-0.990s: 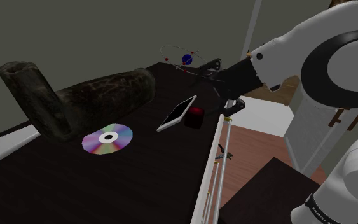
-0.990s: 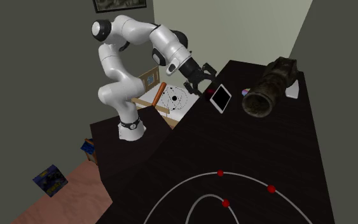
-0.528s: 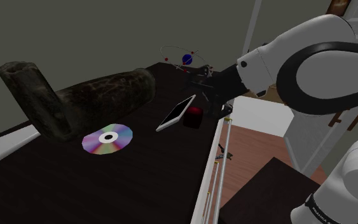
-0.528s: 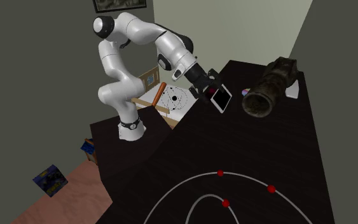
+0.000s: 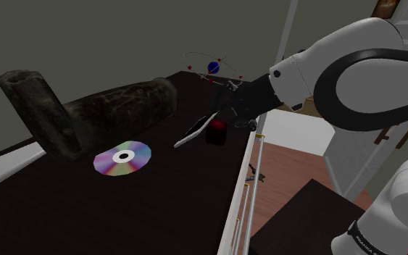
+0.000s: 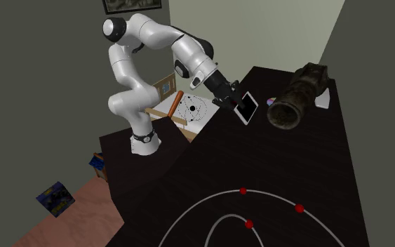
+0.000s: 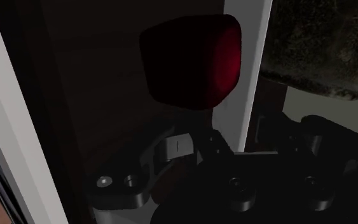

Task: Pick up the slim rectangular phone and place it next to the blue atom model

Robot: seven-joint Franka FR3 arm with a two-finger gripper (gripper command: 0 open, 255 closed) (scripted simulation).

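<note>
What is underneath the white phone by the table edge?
Dark tabletop; a dark red cube sits beside the tilted phone, partly behind it. The phone hides the spot beneath, so contact with the table cannot be seen.

Both exterior views are dim and evenly lit, the dark desk (image 5: 122,217) swallowing any shadow, so the white arm (image 5: 289,69), the disc (image 5: 123,157) with its rainbow sheen and the phone (image 6: 245,107) read as the brightest patches. The wrist view is darker: the black tool (image 7: 225,143) nearly melts into the desk, and a red block (image 7: 193,60) glows dully on one side, beside the phone's pale edge
</note>
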